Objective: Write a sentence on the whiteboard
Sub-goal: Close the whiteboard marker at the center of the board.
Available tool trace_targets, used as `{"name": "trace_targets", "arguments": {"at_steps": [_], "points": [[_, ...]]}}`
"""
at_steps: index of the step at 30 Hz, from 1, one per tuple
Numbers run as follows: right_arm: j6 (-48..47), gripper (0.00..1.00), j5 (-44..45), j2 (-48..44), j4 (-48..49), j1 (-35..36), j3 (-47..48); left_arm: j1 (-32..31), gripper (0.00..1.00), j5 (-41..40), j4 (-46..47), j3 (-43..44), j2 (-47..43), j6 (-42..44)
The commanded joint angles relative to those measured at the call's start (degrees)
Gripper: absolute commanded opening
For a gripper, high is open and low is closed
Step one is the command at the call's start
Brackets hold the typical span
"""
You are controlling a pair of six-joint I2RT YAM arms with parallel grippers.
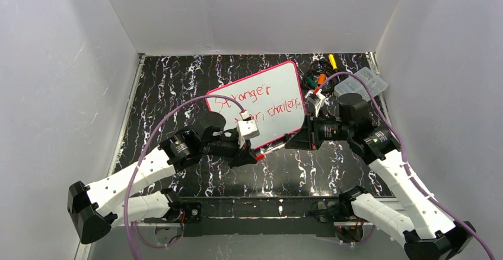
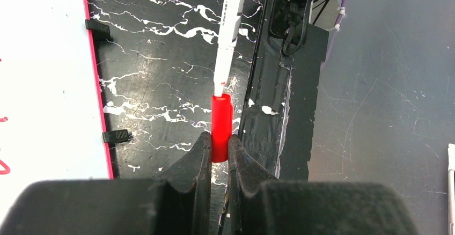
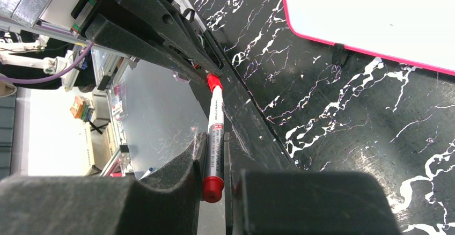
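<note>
Sentence (image 1: 252, 98) half-hidden at 12 o'clock (2 lines) behind left gripper (image 1: 255, 155), closed tight on cap (image 2: 221, 127); right gripper (image 3: 214, 149) clamps marker (image 3: 216, 130).

One whiteboard (image 1: 285, 85); one sentence (image 1: 249, 94); one clear box (image 1: 362, 83); two grippers (image 2: 219, 138) (image 3: 213, 141)

Both arms had white link shells dotted with small dark marks, joined by black cylindrical motors: the left arm (image 1: 136, 177) at seven o'clock, the right arm (image 1: 403, 195) at five. A purple cable (image 1: 155, 130) looped along each. The left gripper (image 2: 219, 141) and right gripper (image 3: 213, 138) had matte black fingers.
</note>
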Motion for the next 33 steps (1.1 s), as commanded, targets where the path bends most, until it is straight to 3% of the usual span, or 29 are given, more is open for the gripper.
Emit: {"name": "trace_targets", "arguments": {"at_steps": [1,12,33], "points": [[0.18,0.01,-1.62,-0.22,2.31,0.01,-0.6,0.17,0.0,1.22,0.76,-0.28,-1.49,0.59],[1.1,0.01,-5.18,0.08,4.32,0.01,-2.27,0.19,0.0,0.68,3.23,0.66,-1.02,-0.42],[1.36,0.01,-9.35,2.61,6.74,1.18,-6.04,0.12,0.0,2.84,17.2,7.92,5.99,-4.92]]}}
